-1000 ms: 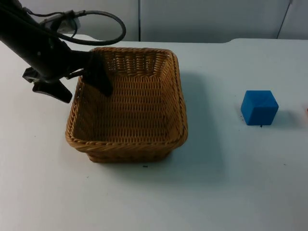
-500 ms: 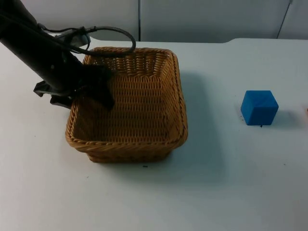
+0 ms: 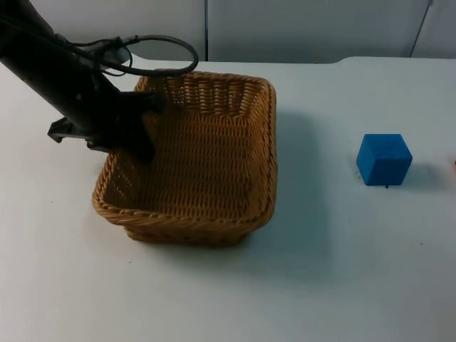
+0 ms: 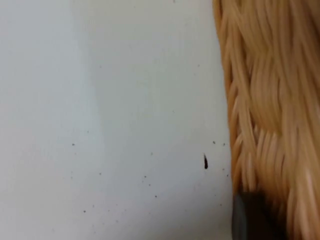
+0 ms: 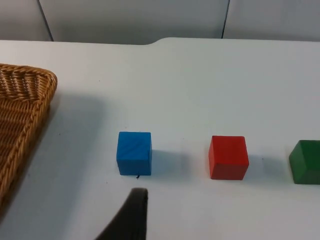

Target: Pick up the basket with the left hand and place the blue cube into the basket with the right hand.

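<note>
A black robot arm reaches in from the upper left of the top view, its left gripper [image 3: 139, 132] closed over the left wall of a woven wicker basket [image 3: 214, 164], one finger inside the wall and the rest of the claw outside it. The basket sits left of centre on the white table [image 3: 342, 285], tilted, its left side raised and its right side low over a shadow cast on the table. In the left wrist view the basket's woven wall [image 4: 270, 100] stands against the table surface, with a dark fingertip [image 4: 247, 220] pressed to the weave.

The blue cube [image 3: 384, 159] rests on the table at the right of the top view, well apart from the basket. The right wrist view shows the same blue cube [image 5: 134, 152] in front of the right gripper, one black fingertip [image 5: 132, 215] of which stands just short of it without touching; how far that claw is open cannot be told. A red cube [image 5: 228, 157] sits beside the blue one, and a green cube [image 5: 306, 161] beyond the red at the frame's edge, the three in a row. A corner of the basket rim [image 5: 30, 95] is in that view too, and the grey partition wall [image 3: 299, 28] runs along the table's far edge
</note>
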